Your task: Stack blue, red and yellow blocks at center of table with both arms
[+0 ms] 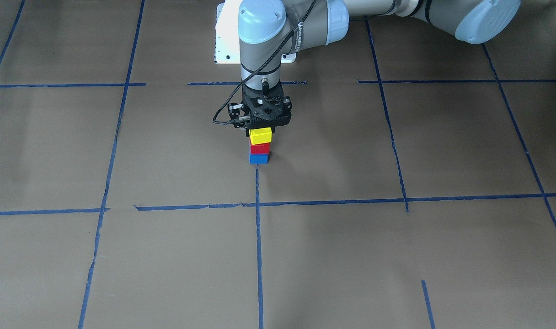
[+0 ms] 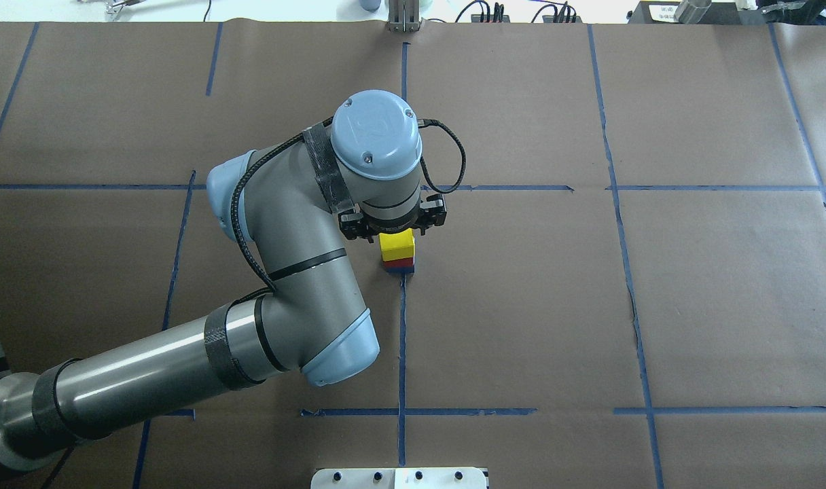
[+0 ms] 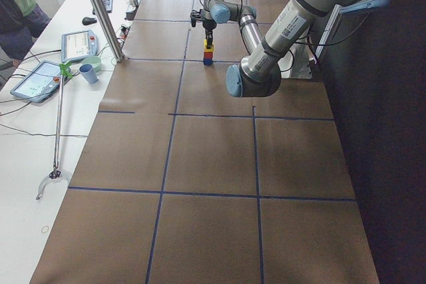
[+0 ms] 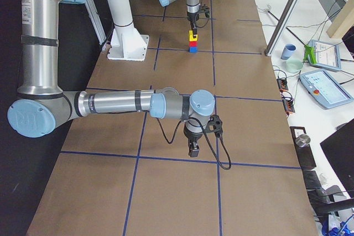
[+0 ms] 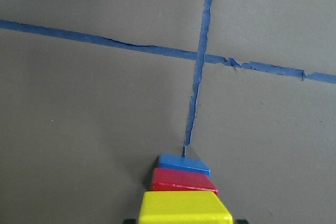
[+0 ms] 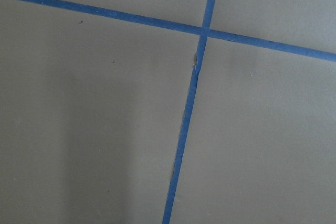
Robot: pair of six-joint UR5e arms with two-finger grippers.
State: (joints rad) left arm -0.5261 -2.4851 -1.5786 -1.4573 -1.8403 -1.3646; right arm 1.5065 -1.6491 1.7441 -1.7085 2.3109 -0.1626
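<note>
A blue block [image 1: 259, 159], a red block [image 1: 259, 148] and a yellow block [image 1: 260, 135] stand stacked in that order from the bottom, on a blue tape line mid-table. My left gripper [image 1: 261, 129] points straight down over the stack and is letting go of the yellow block, which rests on the red one. The left wrist view shows yellow [image 5: 184, 207], red [image 5: 184, 181] and blue [image 5: 184, 163] from above. My right gripper [image 4: 193, 152] hangs low over bare table, far from the stack. I cannot tell if it is open or shut.
The table is brown paper with a grid of blue tape lines [image 1: 258, 237]. The white arm base plate [image 1: 223, 41] lies behind the stack. A metal post [image 4: 282, 15], tablets and cups [image 4: 293, 64] stand along the operators' edge.
</note>
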